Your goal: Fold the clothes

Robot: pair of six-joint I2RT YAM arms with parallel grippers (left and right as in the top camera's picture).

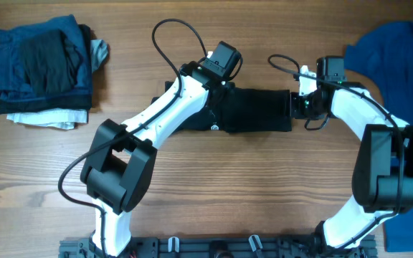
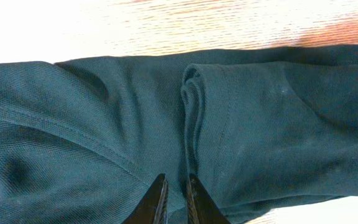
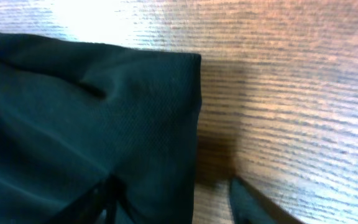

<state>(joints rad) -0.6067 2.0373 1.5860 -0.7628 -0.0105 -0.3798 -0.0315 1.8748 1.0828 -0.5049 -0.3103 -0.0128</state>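
Black shirt (image 1: pixel 257 110) laid as long strip mid surface (image 1: pixel 214 186), nearer far edge. Right end effector (image 3: pixel 169 190) released, spread across strip's end. Left end effector (image 2: pixel 176 186) almost clenched at fold; grip cannot be told. End best pinched deep, edges lined up.

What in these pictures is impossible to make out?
Black shirt: left part hidden under the left arm, overhead view.
Its white logo: too small to read, overhead.
Blue shirt: cut off by the right edge, overhead.
Left tool: cropped by the bottom edge, left wrist view; whether it pinches the fold is unclear.
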